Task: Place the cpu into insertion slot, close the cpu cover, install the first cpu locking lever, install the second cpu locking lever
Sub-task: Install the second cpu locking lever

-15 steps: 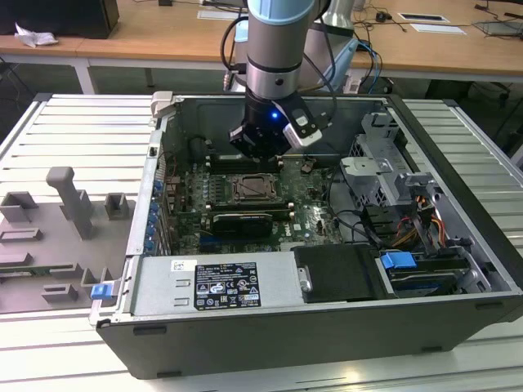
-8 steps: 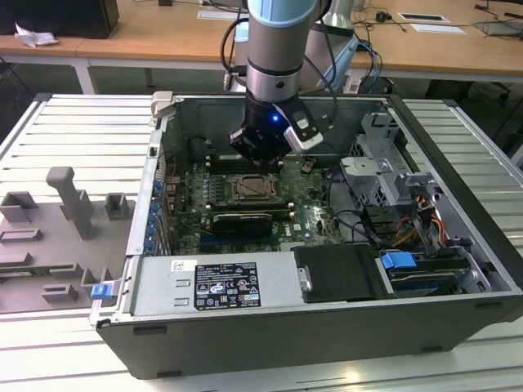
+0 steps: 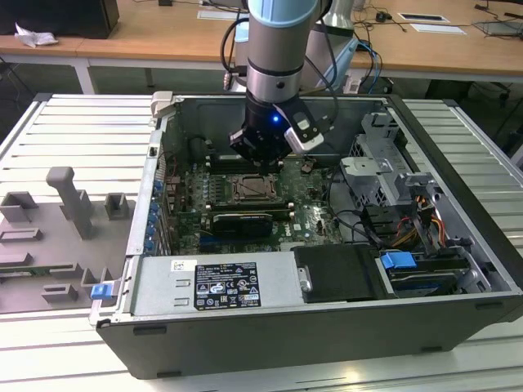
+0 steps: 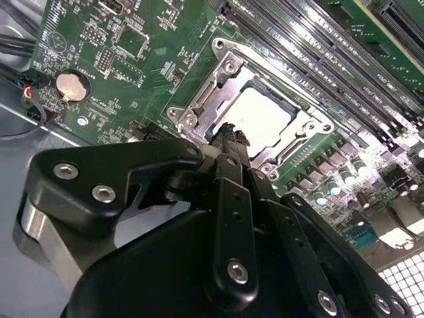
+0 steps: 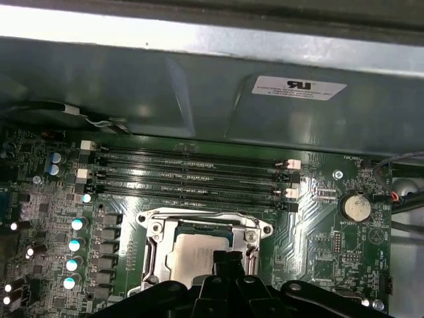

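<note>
The cpu [image 4: 264, 116] lies flat in the insertion slot [image 3: 252, 189], its pale metal face [image 5: 192, 254] showing through the window of the cpu cover [image 5: 203, 216]. The cpu cover [image 4: 213, 85] lies down over the socket as a silvery frame on the green board. My gripper [image 4: 229, 134] hangs just above the edge of the socket, its black fingertips [image 5: 233, 260] pressed together with nothing between them. In the exterior view the gripper [image 3: 260, 160] sits low inside the open computer case, over the far side of the socket.
Long black memory slots [image 5: 189, 177] run beside the socket, with the grey case wall [image 5: 212, 93] behind them. A coin battery [image 5: 356, 206] sits on the board. Drive cages and cables [image 3: 392, 196] fill the exterior view's right of the case. Grey fixtures [image 3: 69, 200] stand outside on the exterior view's left.
</note>
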Tool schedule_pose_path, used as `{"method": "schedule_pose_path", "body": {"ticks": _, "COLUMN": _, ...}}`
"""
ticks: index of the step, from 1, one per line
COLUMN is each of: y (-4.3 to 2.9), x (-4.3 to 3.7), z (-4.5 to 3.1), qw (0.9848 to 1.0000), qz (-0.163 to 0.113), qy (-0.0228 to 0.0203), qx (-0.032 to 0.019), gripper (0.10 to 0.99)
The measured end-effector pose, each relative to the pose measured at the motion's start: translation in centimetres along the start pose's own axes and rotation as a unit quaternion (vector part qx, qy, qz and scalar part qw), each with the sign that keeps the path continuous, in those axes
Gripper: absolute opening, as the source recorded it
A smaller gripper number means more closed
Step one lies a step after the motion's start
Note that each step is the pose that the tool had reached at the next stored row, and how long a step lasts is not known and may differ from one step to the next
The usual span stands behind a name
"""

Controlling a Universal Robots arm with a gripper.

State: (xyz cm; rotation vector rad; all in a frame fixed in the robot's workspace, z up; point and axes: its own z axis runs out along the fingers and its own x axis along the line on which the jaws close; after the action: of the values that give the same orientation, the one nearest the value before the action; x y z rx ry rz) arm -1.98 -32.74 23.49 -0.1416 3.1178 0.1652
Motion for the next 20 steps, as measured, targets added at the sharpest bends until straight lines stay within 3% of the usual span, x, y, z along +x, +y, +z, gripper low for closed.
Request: {"method": "schedule_pose_path", "body": {"ticks": 20, "y": -0.82, "x": 0.07, "z": -0.43, "qw": 1.0, "qz": 0.0, "qy": 0.0, "qx": 0.0, "gripper": 0.106}}
